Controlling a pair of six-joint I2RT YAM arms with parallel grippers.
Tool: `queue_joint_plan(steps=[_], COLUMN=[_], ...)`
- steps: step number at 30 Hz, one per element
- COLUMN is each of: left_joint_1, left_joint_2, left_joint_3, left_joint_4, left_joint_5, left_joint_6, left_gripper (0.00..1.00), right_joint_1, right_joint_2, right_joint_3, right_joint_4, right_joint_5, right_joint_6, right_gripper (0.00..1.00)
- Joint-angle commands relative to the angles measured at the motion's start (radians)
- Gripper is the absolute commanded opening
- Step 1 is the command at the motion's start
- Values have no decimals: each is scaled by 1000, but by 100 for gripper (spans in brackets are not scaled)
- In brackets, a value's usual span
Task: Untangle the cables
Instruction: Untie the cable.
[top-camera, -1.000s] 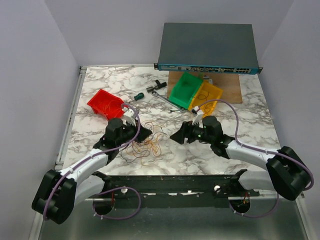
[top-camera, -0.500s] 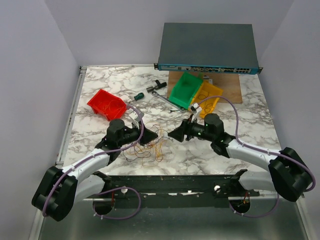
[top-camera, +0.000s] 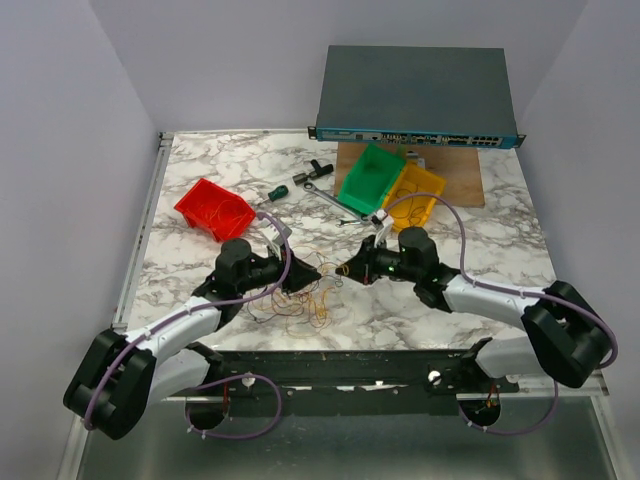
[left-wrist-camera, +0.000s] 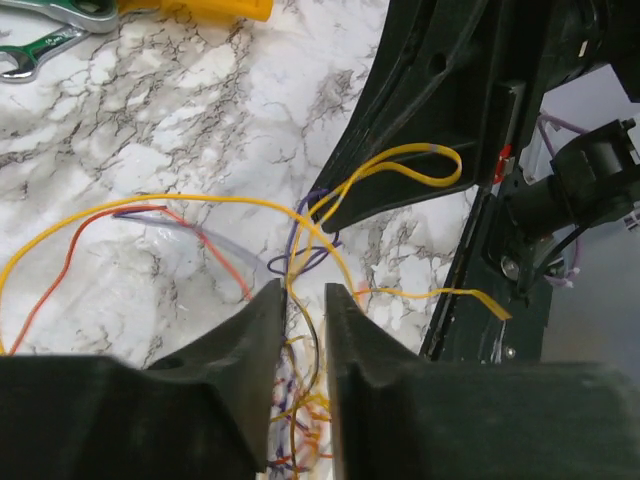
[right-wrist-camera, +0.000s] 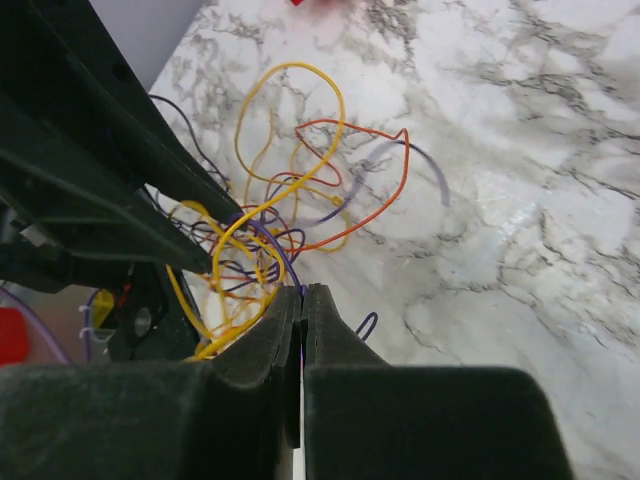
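Shifted left into mid-frame since a second ago: right gripper (top-camera: 345, 270), spread then, now pressed together on yellow and purple strands of the cables (top-camera: 303, 300). Just left of it, left gripper (top-camera: 306, 279), fingers parted a crack, strands running through the gap. Rest of the tangle on the marble table (top-camera: 200, 160), just below both tips. Red bin (top-camera: 212, 208) at left; green bin (top-camera: 368, 180) and yellow bin (top-camera: 415, 192) side by side at upper right, insides not readable.
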Motion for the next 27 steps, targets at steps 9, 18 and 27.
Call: queue_joint_plan(steps=[9,18,27], left_joint_1=[-5,-6,-12], left_joint_2=[-51,60,241], left_joint_3=[-8,81,185], left_joint_4=[-39,-223,-328], left_joint_5=[-95,-205,-186], left_joint_6=[44,73,69], left_gripper=[29,52,51], right_joint_1=[6,6,6], right_joint_2=[-202,-278,-370], right_joint_3=[23,120,388], right_joint_4=[-183,-316,-562], right_joint_5=[237,303,515], right_joint_6=[-17,-12,-52], right_gripper=[1,1,1])
